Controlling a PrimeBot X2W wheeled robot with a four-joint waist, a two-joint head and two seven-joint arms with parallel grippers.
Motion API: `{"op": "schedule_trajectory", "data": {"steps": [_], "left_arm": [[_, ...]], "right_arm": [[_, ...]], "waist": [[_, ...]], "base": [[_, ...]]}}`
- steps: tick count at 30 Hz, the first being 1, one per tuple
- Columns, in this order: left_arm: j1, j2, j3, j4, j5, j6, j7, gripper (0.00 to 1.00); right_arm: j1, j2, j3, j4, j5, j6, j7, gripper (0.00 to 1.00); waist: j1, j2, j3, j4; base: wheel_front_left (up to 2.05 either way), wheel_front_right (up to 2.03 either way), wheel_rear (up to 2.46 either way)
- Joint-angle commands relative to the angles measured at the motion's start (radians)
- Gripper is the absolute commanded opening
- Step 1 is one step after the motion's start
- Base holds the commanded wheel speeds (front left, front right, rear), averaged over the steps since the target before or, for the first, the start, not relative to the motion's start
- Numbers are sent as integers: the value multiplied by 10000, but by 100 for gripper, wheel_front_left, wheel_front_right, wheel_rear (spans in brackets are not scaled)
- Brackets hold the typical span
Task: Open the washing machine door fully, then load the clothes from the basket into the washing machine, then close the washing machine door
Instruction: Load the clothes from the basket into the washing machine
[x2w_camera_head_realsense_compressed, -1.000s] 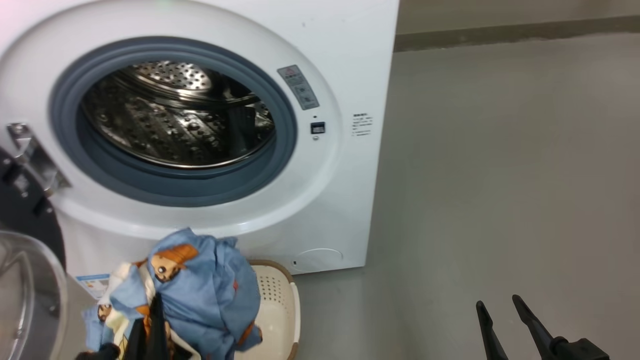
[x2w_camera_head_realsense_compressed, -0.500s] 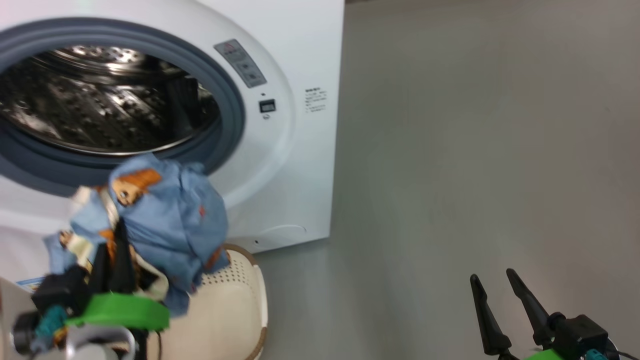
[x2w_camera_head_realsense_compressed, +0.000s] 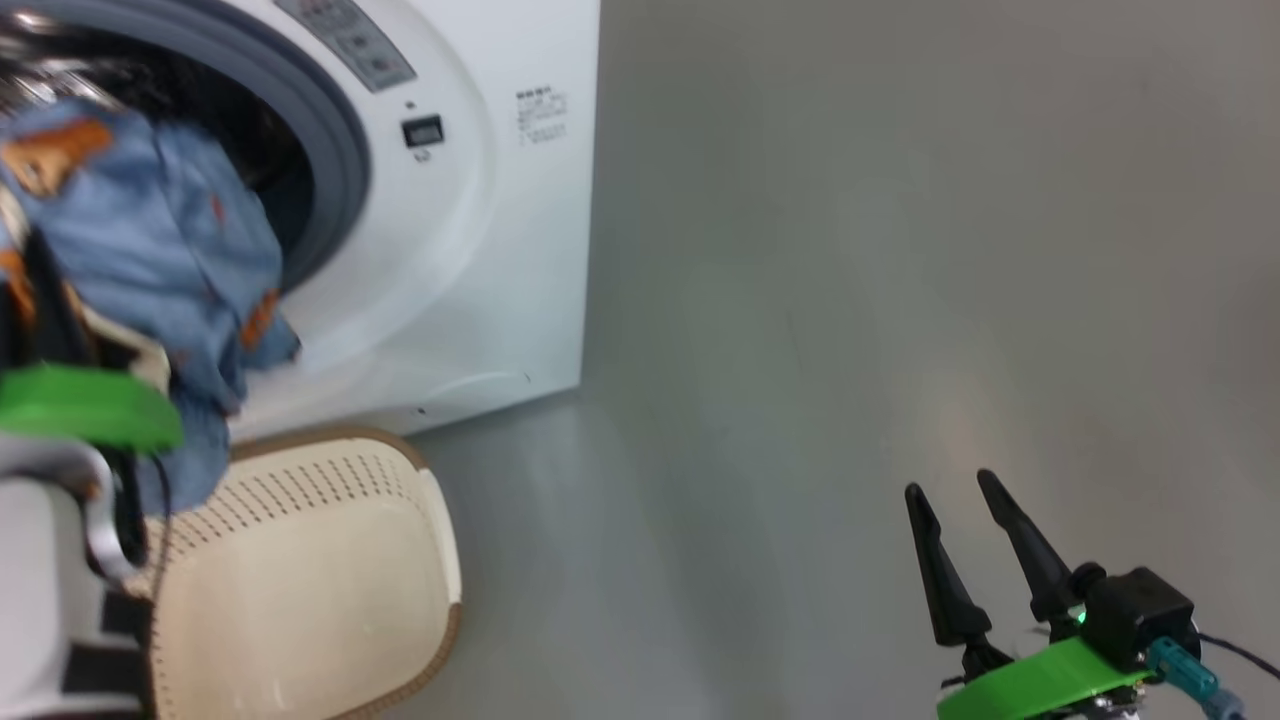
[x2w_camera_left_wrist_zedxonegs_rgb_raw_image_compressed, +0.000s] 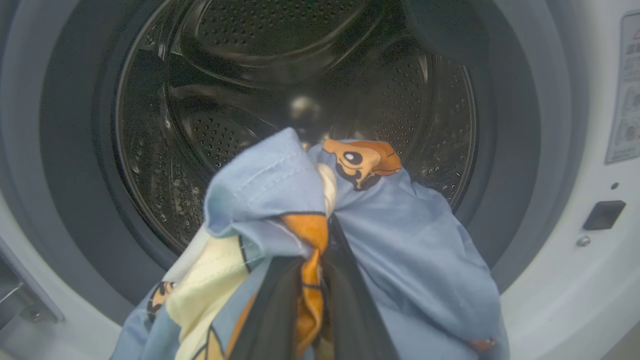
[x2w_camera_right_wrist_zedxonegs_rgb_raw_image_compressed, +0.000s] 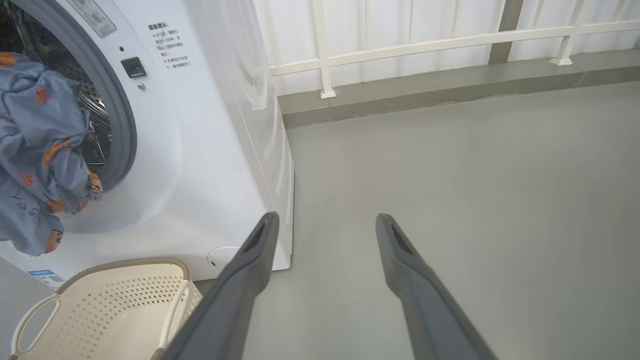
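Note:
My left gripper (x2w_camera_left_wrist_zedxonegs_rgb_raw_image_compressed: 312, 280) is shut on the clothes (x2w_camera_left_wrist_zedxonegs_rgb_raw_image_compressed: 400, 240), a light blue bundle with orange bears, and holds it in the air right before the drum opening (x2w_camera_left_wrist_zedxonegs_rgb_raw_image_compressed: 295, 100) of the washing machine (x2w_camera_head_realsense_compressed: 500, 200). From the head the clothes (x2w_camera_head_realsense_compressed: 160, 230) hang at the far left, above the cream basket (x2w_camera_head_realsense_compressed: 300, 560), whose inside looks bare. The clothes (x2w_camera_right_wrist_zedxonegs_rgb_raw_image_compressed: 35, 150) also hang at the gasket in the right wrist view, above the basket (x2w_camera_right_wrist_zedxonegs_rgb_raw_image_compressed: 115, 305). Over the floor at the lower right, my right gripper (x2w_camera_head_realsense_compressed: 955, 500) is open with nothing in it. The door is out of view.
Grey floor (x2w_camera_head_realsense_compressed: 900, 250) stretches to the right of the machine. A low kerb and a white railing (x2w_camera_right_wrist_zedxonegs_rgb_raw_image_compressed: 425, 45) run along the back. The door latch slot (x2w_camera_left_wrist_zedxonegs_rgb_raw_image_compressed: 604, 215) sits on the machine's front to the right of the opening.
My left gripper has carried the clothes over to the drum opening. The head camera has swung right, so the machine has slid left in its view. The right gripper stays open.

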Motion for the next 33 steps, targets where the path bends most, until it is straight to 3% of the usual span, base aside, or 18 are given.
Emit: {"op": "schedule_trajectory", "data": {"steps": [1,6,18,24,33], "left_arm": [[-585,516,311,-140,137,79,-93,0],[-1984,929,341,774,385,372,-93,0],[-5478,1935,-190,2614,987,367,-93,0],[-6828,1856,-528,2784,1215,591,-93,0],[-8342,2195,-973,3119,1501,523,-93,0]], "right_arm": [[-336,-52,279,-224,61,16,-48,100],[-757,-169,502,-346,172,16,-48,100],[-1177,-473,977,-377,511,16,-48,100],[-1278,-644,1177,-445,664,16,-48,100],[-1150,-815,1374,-435,825,16,-48,100]], "waist": [[0,0,841,-442],[0,0,1660,-594],[0,0,3160,-811],[0,0,3636,-866],[0,0,4245,-1044]], "base": [[0,0,0],[0,0,0],[0,0,0],[0,0,0],[0,0,0]]}}
